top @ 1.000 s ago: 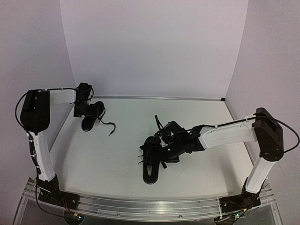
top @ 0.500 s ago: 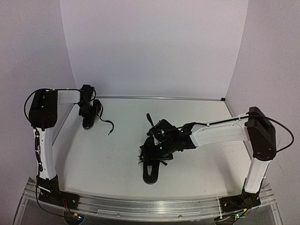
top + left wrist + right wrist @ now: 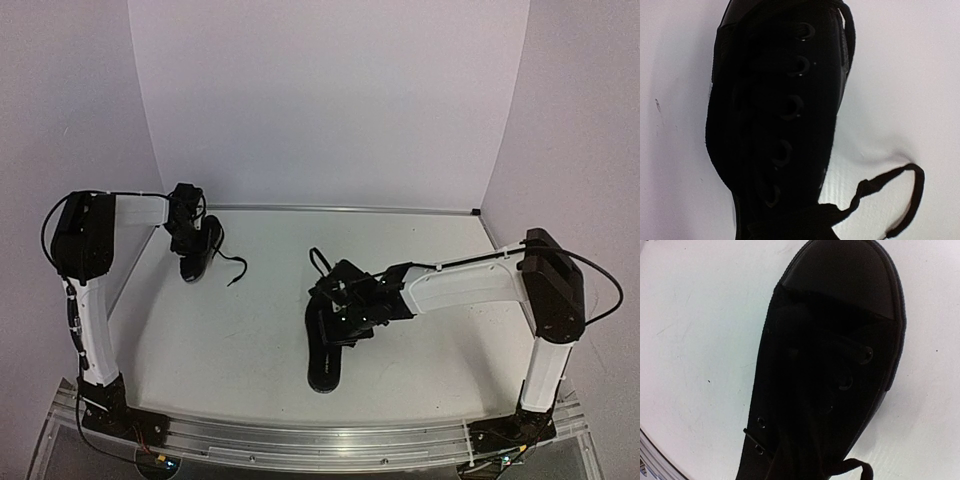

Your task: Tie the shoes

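1. Right tool: a second ago it sat further right over the centre shoe. It is now drawn in leftward, low over the lacing. Its jaws have gone from wide to clenched in that span. What they pinch I cannot tell, as it is all black on black. The wrist view gives only the toe cap and eyelets
2. Centre shoe lies mid-worktop, with its free end toward the arm bases. It has straightened a little. The laces that splayed off its left side a second ago are now gathered under the tool. One lace loop stands up on the far side of the tool
3. Left tool is at the far end of the left shoe, in the far-left corner of the worktop. The arm has shuffled slightly and the shoe has barely shifted. Grip state cannot be told, since neither view shows the fingers
4. Lace tail of the left shoe trails loose on the worktop to its right, much as before. The wrist view shows it curling free, with no knot
5. Judgement: the arms look to be reaching for laces, the opening of the tie. Neither shoe has a bow or knot, so nearly all the task lies ahead
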